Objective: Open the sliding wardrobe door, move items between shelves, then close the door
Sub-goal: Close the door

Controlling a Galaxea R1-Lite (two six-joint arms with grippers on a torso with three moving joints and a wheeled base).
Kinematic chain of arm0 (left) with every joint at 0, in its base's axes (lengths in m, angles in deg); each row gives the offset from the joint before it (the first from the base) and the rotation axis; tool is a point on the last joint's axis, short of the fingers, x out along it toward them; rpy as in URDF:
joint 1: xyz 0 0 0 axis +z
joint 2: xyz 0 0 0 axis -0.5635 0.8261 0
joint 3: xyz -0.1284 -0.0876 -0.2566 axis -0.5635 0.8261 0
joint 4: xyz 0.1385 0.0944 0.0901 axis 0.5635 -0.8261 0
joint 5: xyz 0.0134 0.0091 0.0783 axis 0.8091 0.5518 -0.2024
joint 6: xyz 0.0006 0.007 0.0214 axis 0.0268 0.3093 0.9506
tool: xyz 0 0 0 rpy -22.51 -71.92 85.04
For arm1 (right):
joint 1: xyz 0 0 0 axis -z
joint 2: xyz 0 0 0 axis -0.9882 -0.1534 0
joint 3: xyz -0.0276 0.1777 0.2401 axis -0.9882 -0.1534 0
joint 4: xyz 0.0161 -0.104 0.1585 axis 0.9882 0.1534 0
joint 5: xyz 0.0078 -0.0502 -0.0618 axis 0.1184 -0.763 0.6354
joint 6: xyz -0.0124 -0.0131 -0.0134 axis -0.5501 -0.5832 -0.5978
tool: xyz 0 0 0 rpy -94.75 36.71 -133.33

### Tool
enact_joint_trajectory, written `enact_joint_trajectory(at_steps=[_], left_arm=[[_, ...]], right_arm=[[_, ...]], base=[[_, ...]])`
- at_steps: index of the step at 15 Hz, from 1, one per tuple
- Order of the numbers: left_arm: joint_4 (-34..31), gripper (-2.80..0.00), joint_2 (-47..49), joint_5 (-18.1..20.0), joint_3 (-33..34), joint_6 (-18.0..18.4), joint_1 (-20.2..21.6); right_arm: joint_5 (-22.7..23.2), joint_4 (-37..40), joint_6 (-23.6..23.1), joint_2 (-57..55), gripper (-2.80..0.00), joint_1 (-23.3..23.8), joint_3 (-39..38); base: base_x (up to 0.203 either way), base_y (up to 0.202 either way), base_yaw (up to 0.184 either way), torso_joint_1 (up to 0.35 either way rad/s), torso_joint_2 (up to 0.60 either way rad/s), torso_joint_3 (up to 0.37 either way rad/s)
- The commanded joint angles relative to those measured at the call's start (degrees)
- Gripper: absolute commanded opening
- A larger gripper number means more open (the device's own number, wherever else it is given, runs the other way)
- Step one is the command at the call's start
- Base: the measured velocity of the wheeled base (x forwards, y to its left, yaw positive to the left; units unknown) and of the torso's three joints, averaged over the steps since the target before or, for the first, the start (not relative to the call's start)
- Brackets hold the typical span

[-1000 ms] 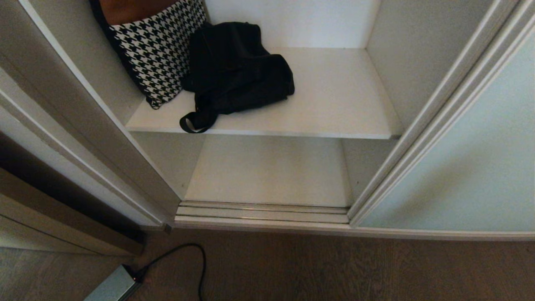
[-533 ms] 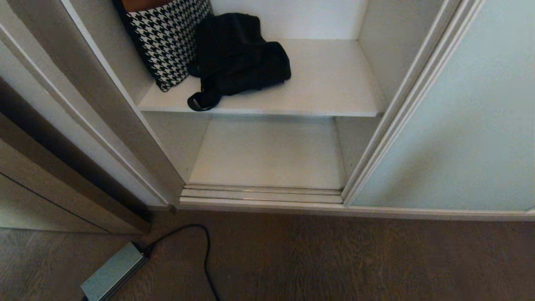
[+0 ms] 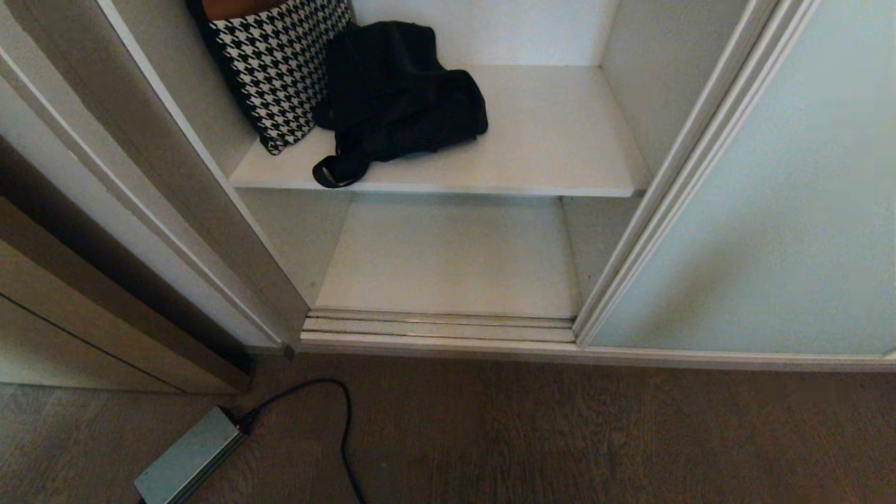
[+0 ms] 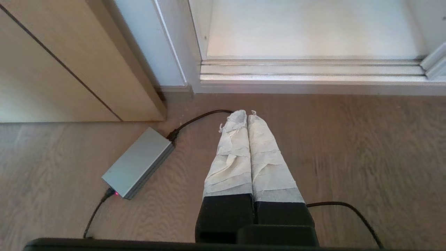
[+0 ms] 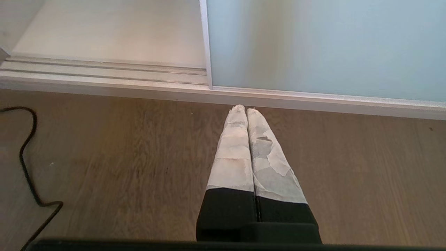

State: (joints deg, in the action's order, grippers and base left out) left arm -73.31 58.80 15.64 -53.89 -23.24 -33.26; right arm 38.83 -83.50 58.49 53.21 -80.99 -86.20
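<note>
Sliding wardrobe door (image 3: 777,210) stood at the right, leaving the left bay open. Houndstooth cushion (image 3: 280,63) leaned at the far left of the upper shelf (image 3: 560,140), touching the black bag (image 3: 399,91) beside it. The lower shelf (image 3: 448,259) lay beneath. Left claw (image 4: 246,113) and right claw (image 5: 246,108) hung over the wooden floor (image 3: 560,434), fingers pressed together, holding nothing. A grey power brick (image 3: 185,462) lay near left.

Light: dim, soft on the floor (image 3: 560,434)
Shade: under the upper shelf (image 3: 546,133)
Blur: none, views sharp
</note>
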Motion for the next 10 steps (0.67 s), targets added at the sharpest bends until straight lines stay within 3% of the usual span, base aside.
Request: enact_joint_trajectory(at_steps=[1,10], left_arm=[[0.07,-2.8,0.14,0.03,0.0,-0.06,0.02],[0.07,-2.8,0.18,0.03,0.0,-0.06,0.02]], right_arm=[[0.0,-0.01,0.0,0.04,-2.8,-0.01,-0.09],[0.0,-0.01,0.0,0.04,-2.8,-0.01,0.0]], base=[[0.0,0.0,0.0,0.0,0.0,0.0],[0.0,0.0,0.0,0.0,0.0,0.0]])
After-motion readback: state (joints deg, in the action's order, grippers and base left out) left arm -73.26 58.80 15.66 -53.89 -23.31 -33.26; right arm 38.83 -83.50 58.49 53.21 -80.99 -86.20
